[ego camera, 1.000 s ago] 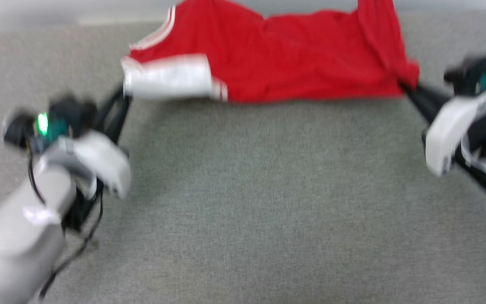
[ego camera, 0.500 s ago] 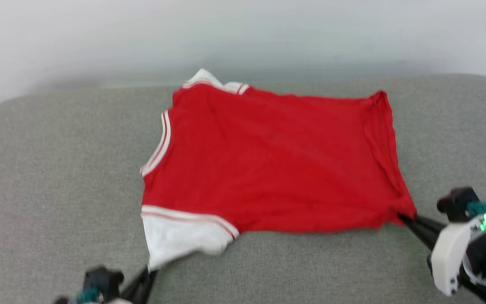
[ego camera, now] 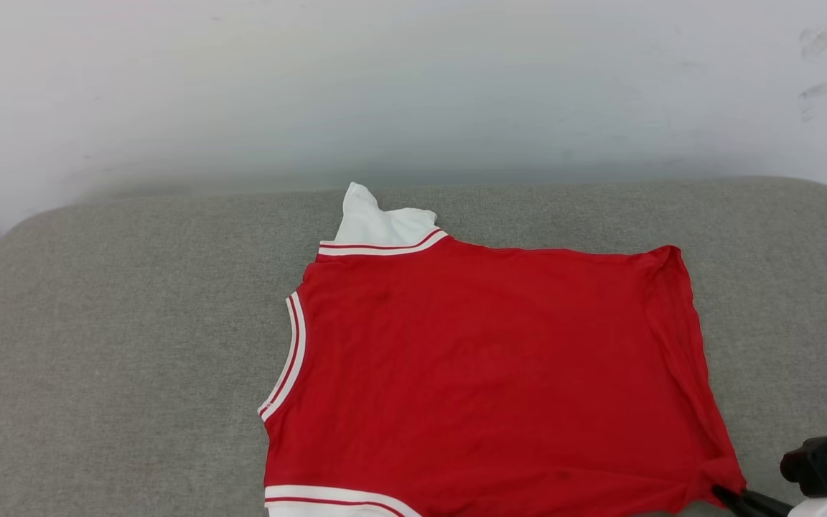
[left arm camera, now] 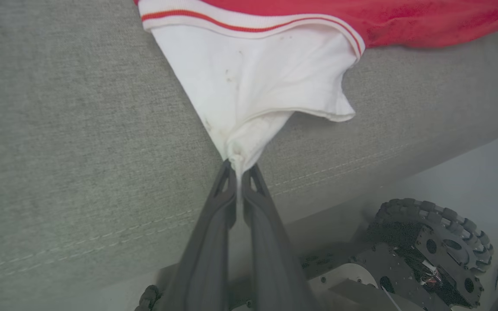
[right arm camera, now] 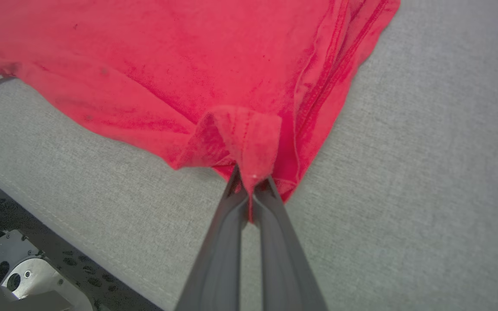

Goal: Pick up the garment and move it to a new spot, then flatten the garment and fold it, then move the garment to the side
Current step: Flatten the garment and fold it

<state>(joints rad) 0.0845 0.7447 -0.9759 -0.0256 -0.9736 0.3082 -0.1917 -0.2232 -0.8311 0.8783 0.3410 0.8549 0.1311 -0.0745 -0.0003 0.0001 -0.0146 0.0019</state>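
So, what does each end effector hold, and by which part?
Both hold the garment. The left end effector pinches the tip of its white sleeve; the right end effector pinches its red hem corner.

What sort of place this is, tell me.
Probably an indoor lab or room: grey fabric padded surface, scuffed white wall behind it, red cloth T-shirt with white sleeves spread on it.

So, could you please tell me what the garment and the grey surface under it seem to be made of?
The garment looks like soft matte knit cloth, probably cotton jersey: it gathers into folds at its pinched corners, with stitched hems. The grey cushion looks like matte woven upholstery fabric: a fine flecked weave and a sewn seam show.
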